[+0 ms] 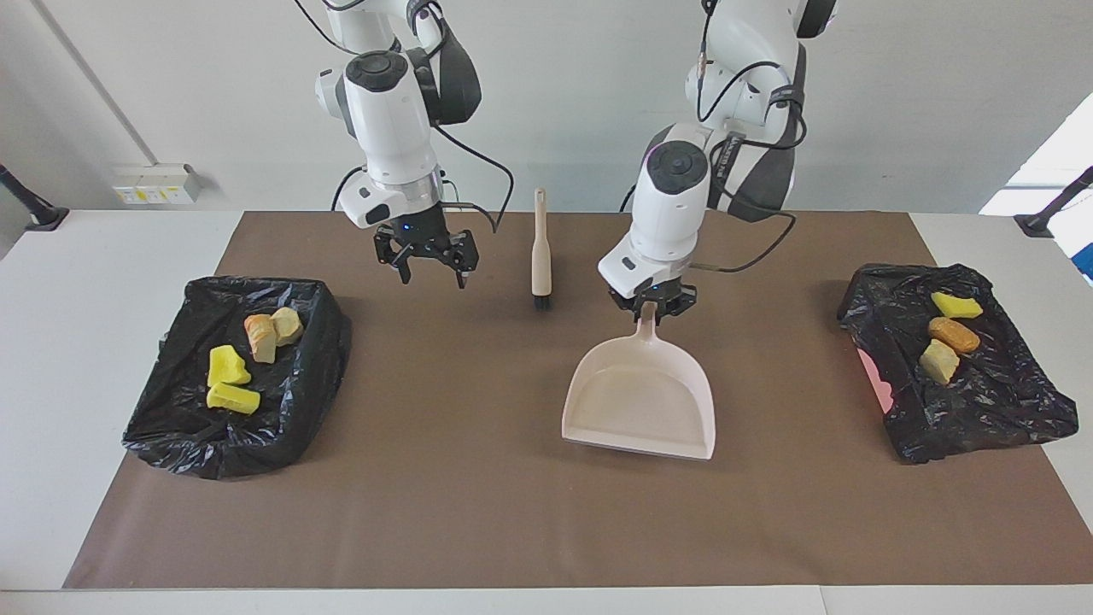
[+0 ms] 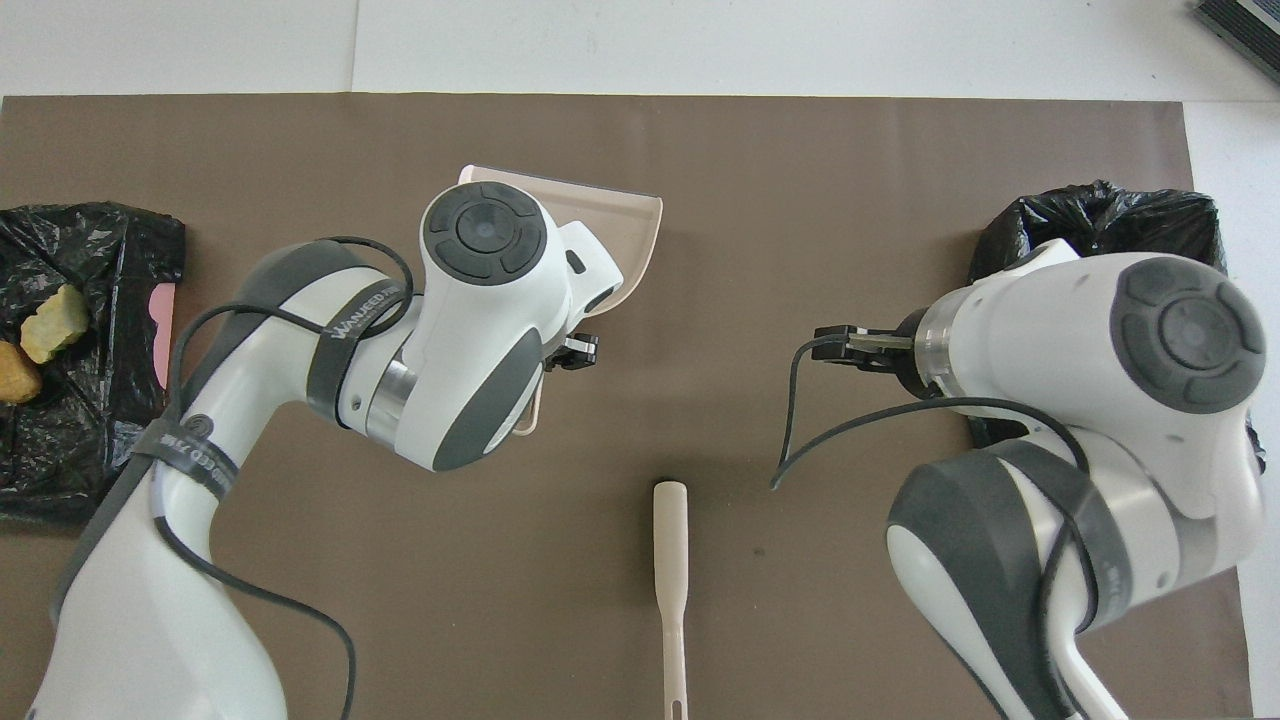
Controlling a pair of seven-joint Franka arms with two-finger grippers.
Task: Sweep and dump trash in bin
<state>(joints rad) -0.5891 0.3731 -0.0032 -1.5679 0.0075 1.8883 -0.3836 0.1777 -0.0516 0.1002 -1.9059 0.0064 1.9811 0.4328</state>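
In the facing view, the dustpan (image 1: 639, 401) is gripped by its handle in the closed left gripper (image 1: 648, 309) and is held above the brown mat (image 1: 478, 512) beside the brush (image 1: 540, 253). The right gripper (image 1: 429, 265) is held spread open above the mat, between brush and bin bag (image 1: 248, 376). Trash (image 1: 229, 367) is seen in that bag; more trash (image 1: 949, 335) in the second bag (image 1: 973, 384).

In the overhead view, the dustpan (image 2: 625, 225) is largely covered by the left arm; the brush (image 2: 670, 570) lies nearer the robots.

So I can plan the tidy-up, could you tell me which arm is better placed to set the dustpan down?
Left, probably: the left gripper holds the dustpan by its handle over the mat, while the right gripper hangs open and empty beside the brush.
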